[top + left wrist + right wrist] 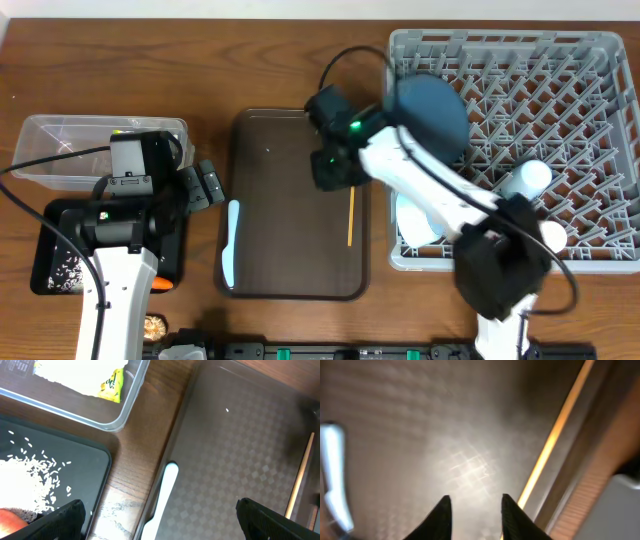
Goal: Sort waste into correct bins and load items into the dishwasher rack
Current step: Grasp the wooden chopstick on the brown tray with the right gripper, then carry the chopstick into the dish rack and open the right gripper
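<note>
My right gripper hovers low over the brown tray, open a little with nothing between its fingers; the thin wooden chopstick lies just right of it. From overhead it sits above the chopstick. My left gripper is wide open above the pale blue knife, which rests on the tray's left rim. The clear tub holds a white napkin and the wrapper. Rice and a carrot lie in the black tray. The rack holds the blue plate, white bowl and two cups.
The brown serving tray fills the table's middle between both arms. A small brown food lump lies on the table near the front edge, beside the left arm. The right arm's cable arcs over the rack's left side.
</note>
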Tool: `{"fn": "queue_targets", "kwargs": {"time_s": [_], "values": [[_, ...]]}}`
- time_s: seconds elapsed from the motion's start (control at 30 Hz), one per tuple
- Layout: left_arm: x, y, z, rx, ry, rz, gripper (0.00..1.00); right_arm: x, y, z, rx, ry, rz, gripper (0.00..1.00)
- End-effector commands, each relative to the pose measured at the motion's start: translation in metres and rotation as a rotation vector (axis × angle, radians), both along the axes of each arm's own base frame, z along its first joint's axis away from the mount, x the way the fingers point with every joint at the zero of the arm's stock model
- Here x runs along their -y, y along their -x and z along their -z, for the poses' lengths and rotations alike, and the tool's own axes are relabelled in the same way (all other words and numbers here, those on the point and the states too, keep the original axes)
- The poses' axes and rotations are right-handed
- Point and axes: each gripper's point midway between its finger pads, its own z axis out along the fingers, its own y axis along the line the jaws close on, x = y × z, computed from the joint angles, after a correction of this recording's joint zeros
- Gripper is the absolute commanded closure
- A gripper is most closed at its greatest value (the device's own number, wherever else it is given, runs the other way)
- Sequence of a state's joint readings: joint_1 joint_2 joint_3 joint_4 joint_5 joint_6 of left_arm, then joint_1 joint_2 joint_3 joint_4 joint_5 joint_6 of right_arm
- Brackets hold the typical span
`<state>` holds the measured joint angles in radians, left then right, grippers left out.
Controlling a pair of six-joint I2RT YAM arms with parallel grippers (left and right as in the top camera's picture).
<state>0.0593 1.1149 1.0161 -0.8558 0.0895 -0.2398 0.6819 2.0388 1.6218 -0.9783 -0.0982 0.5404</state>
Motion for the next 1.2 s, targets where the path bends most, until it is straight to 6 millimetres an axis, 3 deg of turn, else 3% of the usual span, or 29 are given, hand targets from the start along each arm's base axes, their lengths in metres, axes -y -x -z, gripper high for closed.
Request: {"fn": "queue_targets", "kwargs": {"time_s": [0.0,0.13,0.33,0.43,0.67,0.8,1.03,1.17], "values": [[-0.004,-0.002,-0.004,0.009,-0.006,-0.020,0.02,0.010,0.000,0.031,-0.043,0.088,0.142,0.78],[-0.004,-0.002,-0.004,0.009,-0.006,-0.020,0.02,0.016,-0.002,0.051,-0.050,0.140,0.142,0.74],[-0.004,-0.002,-0.004,0.009,-0.006,-0.020,0.02,0.020,-0.010,0.043,0.003,0.155,0.104,0.70],[-0.004,-0.002,-0.004,0.009,-0.006,-0.020,0.02,0.032,-0.008,0.042,-0.016,0.190,0.150,0.65],[-0.004,-0.002,-0.004,0.009,-0.006,-0.020,0.02,0.051,-0.018,0.042,-0.029,0.198,0.200,0.63],[-0.004,-0.002,-0.004,0.009,-0.006,-0.020,0.02,0.050,-0.011,0.045,-0.070,0.181,0.200,0.73],[-0.004,-0.002,-0.004,0.009,-0.006,-0.020,0.02,0.035,0.005,0.068,-0.085,0.135,0.162,0.84],[-0.004,-0.002,-0.004,0.009,-0.006,-0.020,0.02,0.034,0.004,0.069,-0.072,0.138,0.162,0.96]]}}
